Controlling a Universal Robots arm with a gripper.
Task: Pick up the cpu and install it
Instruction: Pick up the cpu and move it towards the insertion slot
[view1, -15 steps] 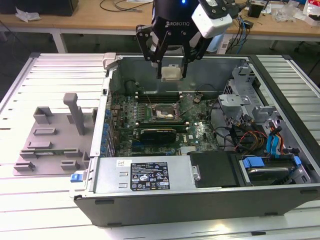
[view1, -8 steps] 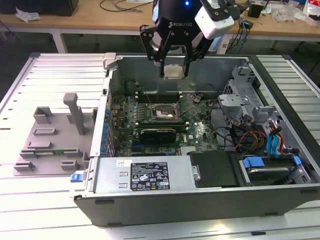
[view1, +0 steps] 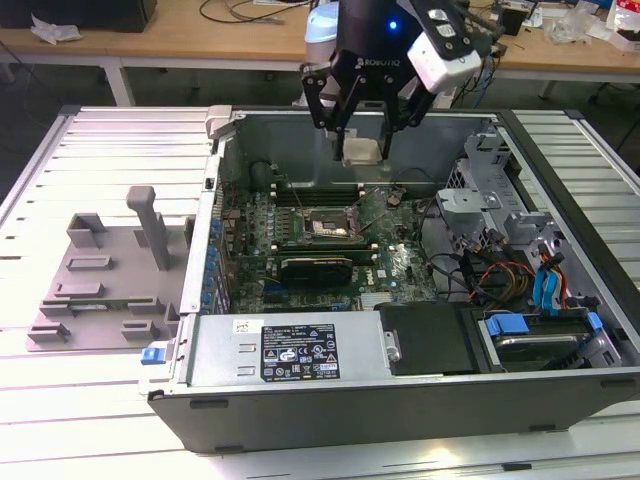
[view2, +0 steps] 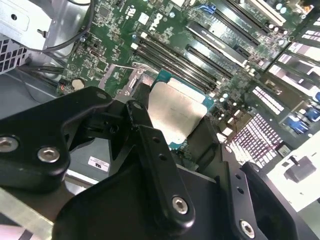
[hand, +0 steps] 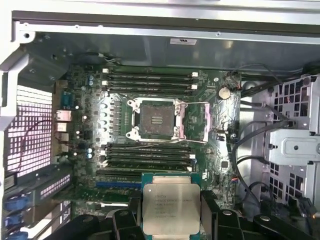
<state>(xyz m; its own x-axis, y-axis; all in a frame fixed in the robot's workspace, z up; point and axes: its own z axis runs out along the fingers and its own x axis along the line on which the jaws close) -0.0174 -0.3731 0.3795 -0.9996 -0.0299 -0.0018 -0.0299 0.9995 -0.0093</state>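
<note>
Closed on two opposite edges of the cpu (hand: 171, 207), which sits flat between them, the fingers (view2: 141, 126) hang well above the open socket (hand: 156, 119); any tilt or slip in this thin edge grip could seat it crooked and bend pins.

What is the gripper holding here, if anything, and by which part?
The gripper holds the cpu, pinched by two opposite side edges.
</note>
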